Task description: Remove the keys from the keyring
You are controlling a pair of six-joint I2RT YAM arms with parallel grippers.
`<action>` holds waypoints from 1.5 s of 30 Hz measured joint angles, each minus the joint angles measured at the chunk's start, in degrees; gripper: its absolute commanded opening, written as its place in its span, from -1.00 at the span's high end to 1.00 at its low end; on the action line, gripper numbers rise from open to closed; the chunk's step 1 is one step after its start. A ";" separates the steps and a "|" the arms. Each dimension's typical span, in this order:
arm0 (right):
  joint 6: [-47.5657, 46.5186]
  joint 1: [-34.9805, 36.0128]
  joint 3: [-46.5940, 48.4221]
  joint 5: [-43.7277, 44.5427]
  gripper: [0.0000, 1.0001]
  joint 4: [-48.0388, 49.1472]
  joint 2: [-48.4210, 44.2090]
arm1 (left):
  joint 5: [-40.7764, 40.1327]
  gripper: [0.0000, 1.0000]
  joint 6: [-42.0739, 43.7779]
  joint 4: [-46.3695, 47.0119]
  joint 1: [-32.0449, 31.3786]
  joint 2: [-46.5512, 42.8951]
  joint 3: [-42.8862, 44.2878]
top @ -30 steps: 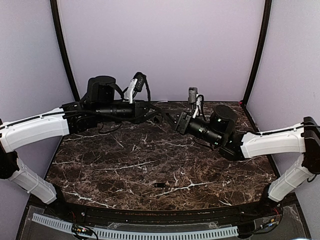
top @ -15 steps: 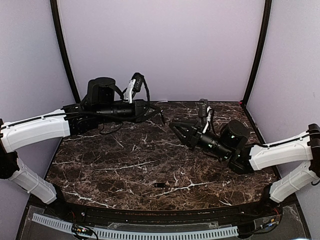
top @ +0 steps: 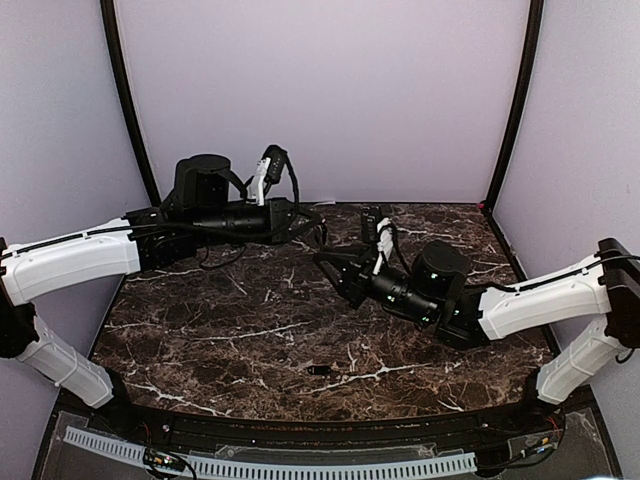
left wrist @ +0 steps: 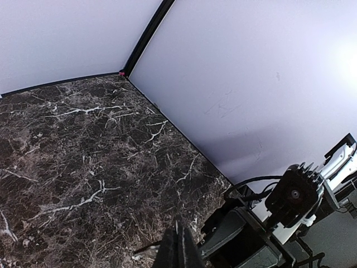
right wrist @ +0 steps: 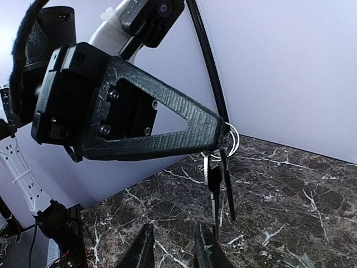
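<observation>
In the right wrist view my left gripper (right wrist: 222,135) is shut on a silvery keyring (right wrist: 233,138) held above the marble table. Dark slim keys (right wrist: 214,180) hang down from the ring. My right gripper (right wrist: 174,252) stands open just below and to the left of them, its right finger (right wrist: 207,252) close under the key tips, with nothing between the jaws. From above, the left gripper (top: 316,232) and right gripper (top: 328,268) nearly meet at the back middle. One small dark key (top: 320,370) lies loose near the table's front edge.
Lilac walls with black corner posts (top: 127,110) close in the marble table (top: 220,320) at the back and sides. The right arm's body (left wrist: 262,234) fills the lower right of the left wrist view. A white ridged strip (top: 270,465) runs along the front.
The right gripper drew away to the right with wider jaws, then came back left under the hanging keys with narrower jaws. The left arm held still.
</observation>
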 measured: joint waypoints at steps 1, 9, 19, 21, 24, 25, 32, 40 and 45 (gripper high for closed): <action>-0.24 0.07 0.26 0.35 0.40 -0.17 0.35 | 0.00 1.00 -0.02 0.00 0.00 0.00 0.00; -1.79 0.26 1.11 4.04 0.34 -1.03 1.44 | 0.02 1.00 -0.09 -0.02 0.00 0.00 0.00; -4.70 0.26 1.38 5.44 0.34 -1.03 1.49 | -0.04 1.00 -0.09 -0.13 0.02 0.00 0.00; -5.57 0.26 1.38 5.42 0.34 -1.03 1.42 | -0.07 1.00 -0.07 -0.33 0.02 0.00 0.00; -6.86 0.35 1.38 5.22 0.34 -1.14 0.85 | -0.11 1.00 -0.09 -0.39 0.02 0.02 0.00; -7.26 0.42 1.38 5.20 0.34 -1.14 0.52 | -0.15 1.00 -0.09 -0.42 0.02 0.02 0.00; -9.09 0.55 1.38 4.98 0.34 -0.98 -1.07 | -0.20 1.00 -0.09 -0.42 0.02 0.04 0.00; -9.16 0.55 4.55 5.38 0.39 -3.78 -0.26 | 0.26 1.00 -0.28 -0.37 0.02 0.11 0.00; -9.16 0.55 5.75 6.27 0.46 -5.35 0.72 | 0.70 1.00 -0.55 -0.35 0.02 0.11 0.00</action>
